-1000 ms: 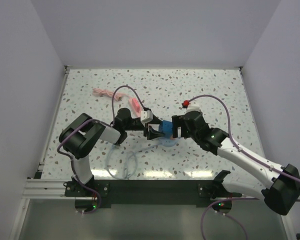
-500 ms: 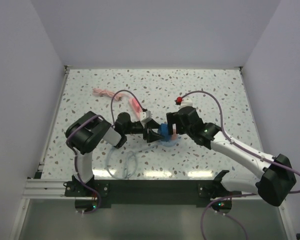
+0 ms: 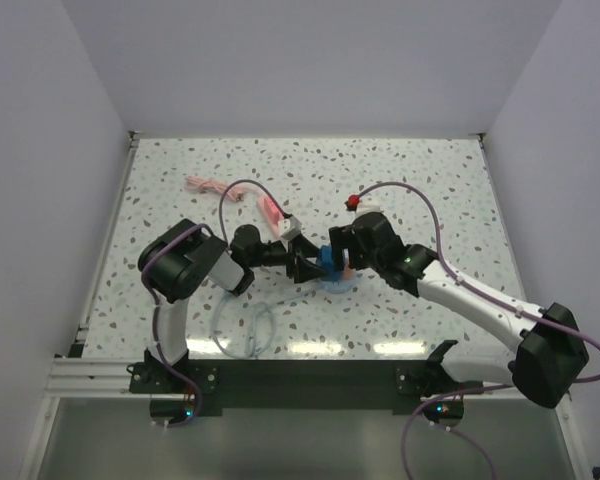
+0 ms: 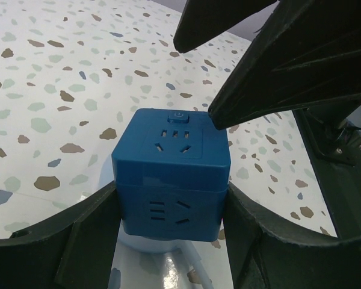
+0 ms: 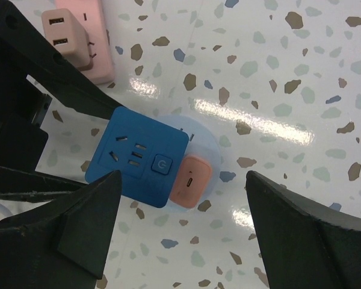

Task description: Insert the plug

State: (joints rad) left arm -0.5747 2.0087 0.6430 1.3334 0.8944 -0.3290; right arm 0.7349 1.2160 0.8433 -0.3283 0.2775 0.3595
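My left gripper (image 4: 168, 201) is shut on a blue socket cube (image 4: 171, 162), one finger pressed on each side; the cube sits on a pale round base (image 5: 213, 141). A pink plug (image 5: 191, 180) sits against the cube's side, next to the power button, its small port facing up. My right gripper (image 5: 182, 177) hovers open above the cube and the plug, its fingers wide apart and touching neither. In the top view the cube (image 3: 327, 260) lies between the left gripper (image 3: 307, 266) and the right gripper (image 3: 342, 256).
A second pink adapter (image 5: 78, 39) with two USB ports lies behind the left gripper, also in the top view as the pink adapter (image 3: 271, 209). A pink cable (image 3: 205, 185) lies at the back left. A clear cable (image 3: 242, 330) loops near the front edge.
My right gripper has shifted a little left, and now hangs over the cube. The left arm's elbow has swung right. The blue cube has been lowered and tilted a little.
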